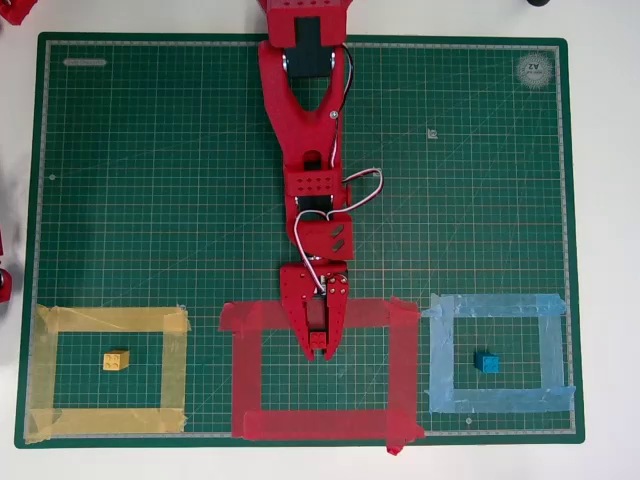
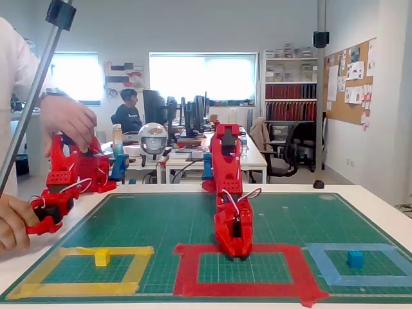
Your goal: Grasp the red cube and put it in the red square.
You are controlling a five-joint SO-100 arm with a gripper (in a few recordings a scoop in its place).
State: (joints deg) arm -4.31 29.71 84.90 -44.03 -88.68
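The gripper [image 1: 322, 350] is lowered inside the top edge of the red square [image 1: 405, 380]; a red piece, judged to be the red cube [image 1: 318, 351], is seen at its tips; the jaws most likely clamp it.

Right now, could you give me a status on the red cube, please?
Gripper low inside the red square, at its top strip. Red cube between jaws: most likely held. Yellow block, blue block sit clear in own outlines.
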